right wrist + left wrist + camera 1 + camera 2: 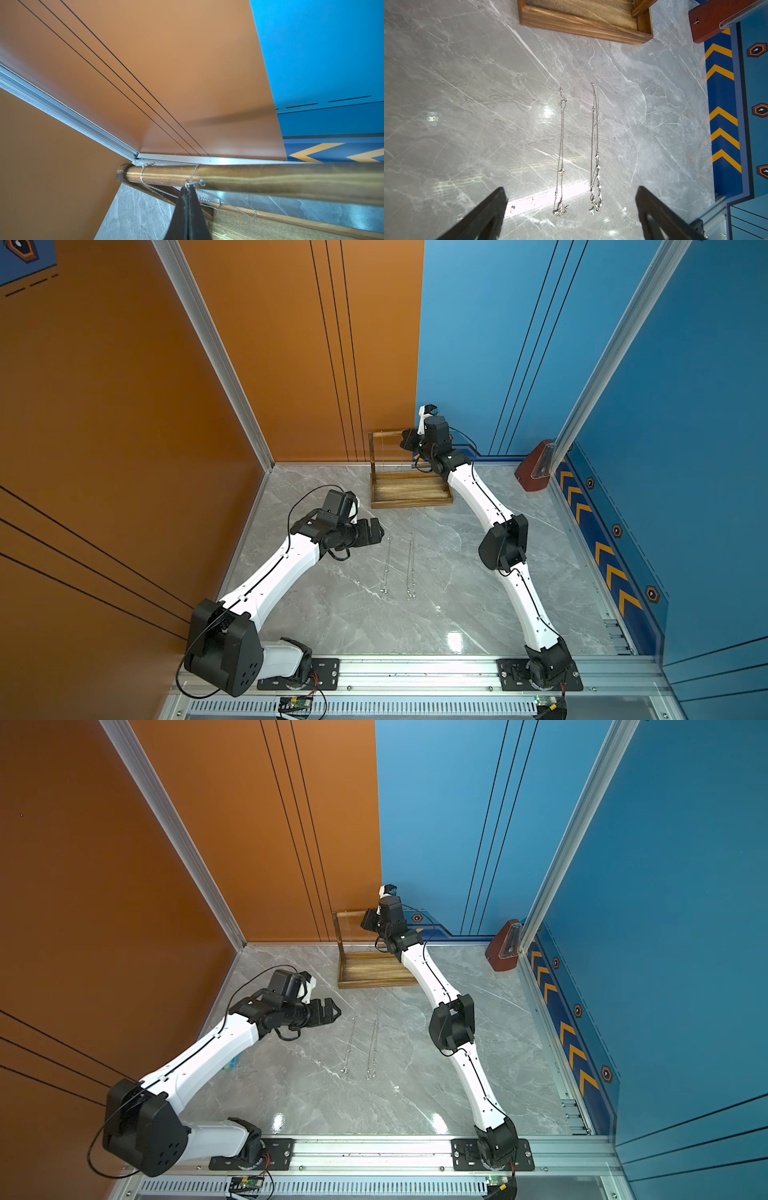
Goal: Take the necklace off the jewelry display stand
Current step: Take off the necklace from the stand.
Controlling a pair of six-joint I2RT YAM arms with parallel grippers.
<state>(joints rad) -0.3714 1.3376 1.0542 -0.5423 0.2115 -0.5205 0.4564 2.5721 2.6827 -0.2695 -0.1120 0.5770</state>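
The brown wooden jewelry display stand [411,501] [376,982] sits at the back of the marble table, against the wall. A thin silver necklace [194,172] is draped over its long crossbar [270,178]. My right gripper [188,188] [409,441] is up at the crossbar, shut on the necklace chain beside its ring clasp. My left gripper [571,188] [376,531] hangs open and empty over the table. Just ahead of it lie two other silver necklaces [561,145] [595,145], stretched out side by side.
A red-brown wedge-shaped block [534,466] [716,20] stands at the back right corner. Orange and blue walls close in right behind the stand. The stand's tray base [583,25] lies beyond the two loose necklaces [386,564] [411,564].
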